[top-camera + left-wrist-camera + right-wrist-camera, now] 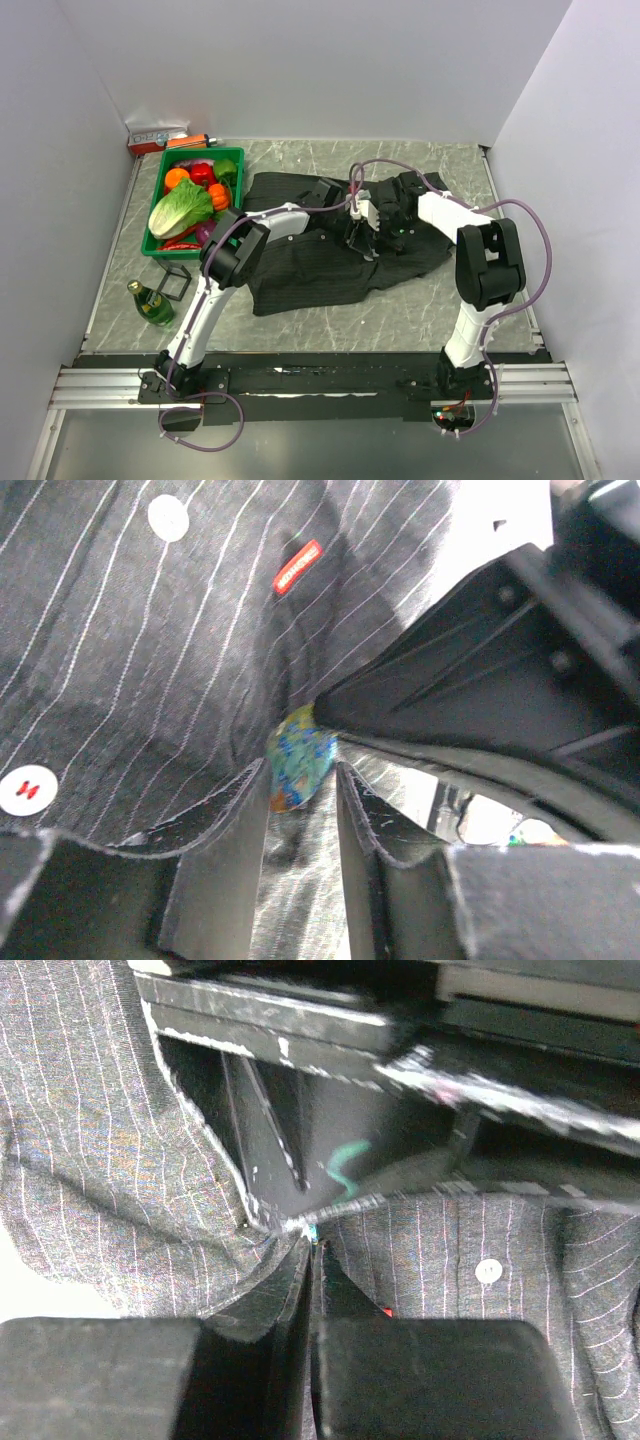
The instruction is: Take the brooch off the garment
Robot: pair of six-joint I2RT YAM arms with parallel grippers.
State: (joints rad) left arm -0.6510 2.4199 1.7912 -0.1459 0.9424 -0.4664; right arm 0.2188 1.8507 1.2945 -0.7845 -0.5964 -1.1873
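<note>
Vegetables [185,205] fill the green basket [205,151]; left end effector [300,780] part-open over garment [150,660], right end effector [312,1245] closed.

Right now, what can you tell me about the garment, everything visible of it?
The garment is a dark charcoal woven shirt with fine pale pinstripes, small white buttons and a little red sewn label. It lies rumpled and partly spread on the marble table. A round multicoloured brooch sits on a raised fold. The open left gripper straddles it, and the shut right gripper meets the cloth there.
</note>
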